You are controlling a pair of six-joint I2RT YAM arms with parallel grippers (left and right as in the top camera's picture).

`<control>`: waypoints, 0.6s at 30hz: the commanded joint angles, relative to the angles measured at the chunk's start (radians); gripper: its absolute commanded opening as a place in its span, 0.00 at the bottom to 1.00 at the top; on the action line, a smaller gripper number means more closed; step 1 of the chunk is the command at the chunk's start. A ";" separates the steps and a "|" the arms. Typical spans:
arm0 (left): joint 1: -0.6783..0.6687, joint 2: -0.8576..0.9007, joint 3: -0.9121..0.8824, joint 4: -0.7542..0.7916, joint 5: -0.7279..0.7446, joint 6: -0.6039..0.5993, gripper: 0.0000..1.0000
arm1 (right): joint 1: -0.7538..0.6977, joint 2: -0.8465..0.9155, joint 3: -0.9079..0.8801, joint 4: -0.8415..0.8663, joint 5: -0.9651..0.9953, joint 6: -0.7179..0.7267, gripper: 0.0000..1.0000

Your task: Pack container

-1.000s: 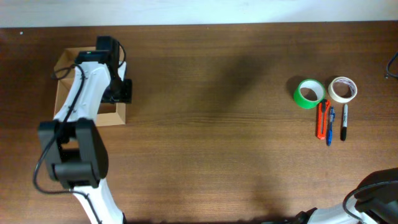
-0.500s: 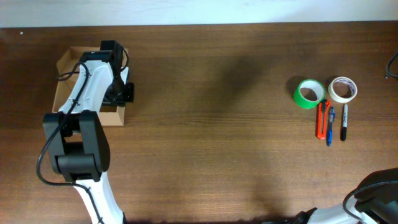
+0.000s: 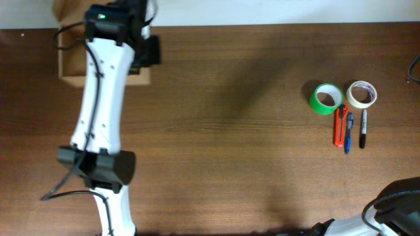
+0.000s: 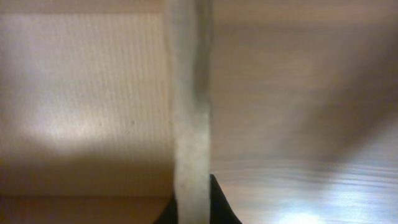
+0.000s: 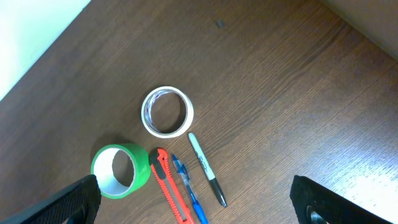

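Container [image 3: 69, 62] at upper left of frame, held up above the table. Left gripper [image 3: 131, 56] at its right wall; wrist view shows cardboard edge [image 4: 189, 112] close up, fingers closed on it. Step, judged: positioning box. Next: fetch green tape roll [image 3: 326, 98] at right. Right gripper [image 5: 199, 205] fingers apart, empty.

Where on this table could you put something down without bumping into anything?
The wide bare wood between the left arm and the green tape roll is free. Crowded spots: the far-left corner under the container, and the right side's white tape roll, cutter and pens.
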 commanded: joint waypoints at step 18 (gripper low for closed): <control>-0.507 0.161 0.120 0.042 -0.006 -0.348 0.02 | -0.006 -0.006 0.024 -0.001 0.006 0.003 0.99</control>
